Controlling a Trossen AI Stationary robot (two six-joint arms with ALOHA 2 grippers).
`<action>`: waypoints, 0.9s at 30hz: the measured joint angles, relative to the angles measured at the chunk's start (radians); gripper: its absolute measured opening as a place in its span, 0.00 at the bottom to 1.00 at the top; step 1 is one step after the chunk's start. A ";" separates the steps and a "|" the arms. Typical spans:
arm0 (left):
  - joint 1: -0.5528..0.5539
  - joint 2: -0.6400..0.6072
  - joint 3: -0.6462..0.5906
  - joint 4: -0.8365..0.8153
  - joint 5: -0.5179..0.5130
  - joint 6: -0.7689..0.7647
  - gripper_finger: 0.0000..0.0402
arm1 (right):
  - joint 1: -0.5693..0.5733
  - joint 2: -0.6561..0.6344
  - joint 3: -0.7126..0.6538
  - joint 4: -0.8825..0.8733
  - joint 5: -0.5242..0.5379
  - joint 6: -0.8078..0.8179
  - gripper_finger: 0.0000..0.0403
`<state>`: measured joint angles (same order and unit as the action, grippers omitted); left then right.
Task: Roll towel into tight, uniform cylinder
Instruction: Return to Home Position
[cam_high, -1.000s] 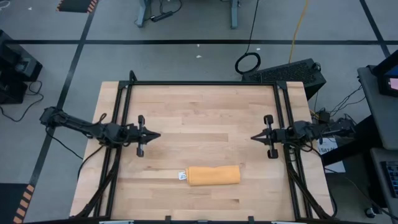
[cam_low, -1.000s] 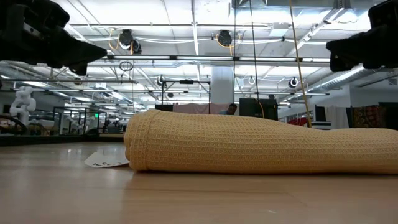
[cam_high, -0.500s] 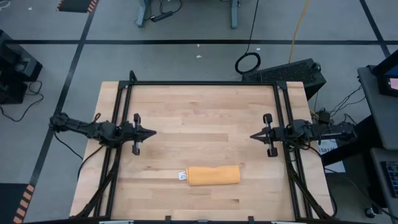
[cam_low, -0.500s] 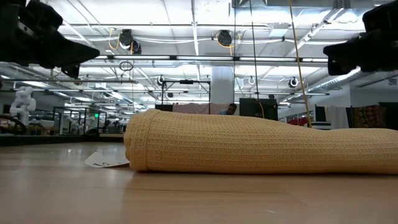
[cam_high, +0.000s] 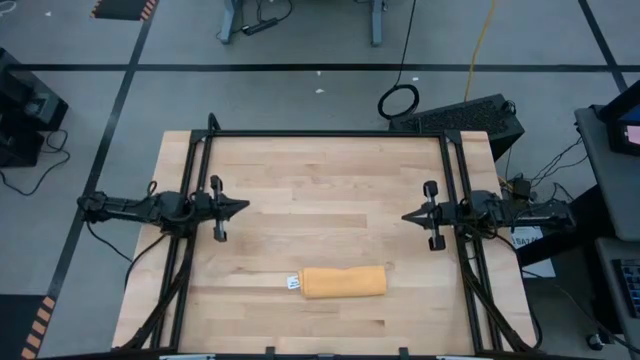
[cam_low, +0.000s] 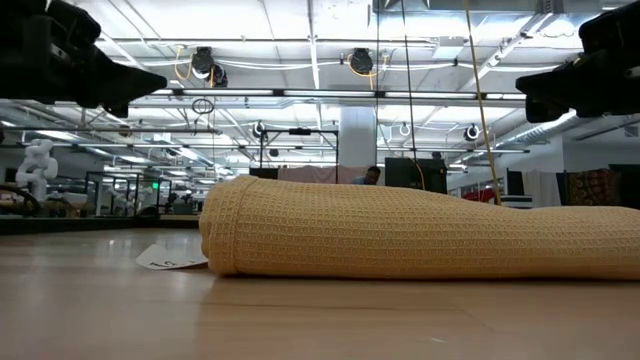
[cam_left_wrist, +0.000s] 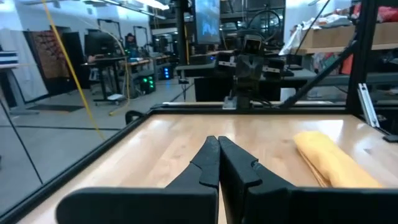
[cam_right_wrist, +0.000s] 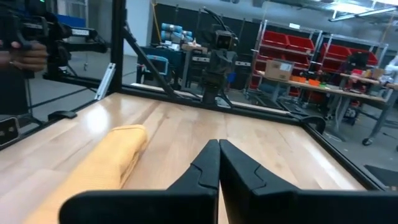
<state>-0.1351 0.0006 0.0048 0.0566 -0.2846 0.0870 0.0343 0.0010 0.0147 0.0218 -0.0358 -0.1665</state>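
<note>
The mustard-yellow towel (cam_high: 344, 282) lies rolled into a cylinder on the wooden table near its near edge, long side on the wood, with its small white label (cam_high: 293, 283) sticking out at the left end. It fills the low view (cam_low: 420, 235). It also shows in the left wrist view (cam_left_wrist: 333, 162) and the right wrist view (cam_right_wrist: 102, 165). My left gripper (cam_high: 245, 208) hovers shut and empty at the table's left, well beyond the roll. My right gripper (cam_high: 405, 217) hovers shut and empty at the table's right.
A black metal frame (cam_high: 330, 133) runs along the table's far, left and right sides. Bare wood (cam_high: 330, 190) lies between the two grippers. A person's hand (cam_right_wrist: 25, 56) shows beyond the table in the right wrist view.
My left gripper has drawn back toward the table's left edge and a little toward the far edge. My right gripper has shifted slightly toward the far edge. The towel roll has stayed still.
</note>
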 joint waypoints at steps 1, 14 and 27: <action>0.019 0.000 0.000 -0.003 0.023 -0.001 0.00 | -0.008 0.000 0.000 0.004 -0.014 0.000 0.00; 0.122 0.000 0.000 -0.025 0.162 -0.090 0.00 | -0.060 0.000 0.000 0.002 -0.018 0.067 0.00; 0.120 0.000 0.000 -0.034 0.225 -0.069 0.00 | -0.059 0.002 0.000 0.001 -0.018 0.077 0.00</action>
<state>-0.0148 0.0006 0.0048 0.0230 -0.0594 0.0180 -0.0251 0.0029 0.0147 0.0223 -0.0536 -0.0895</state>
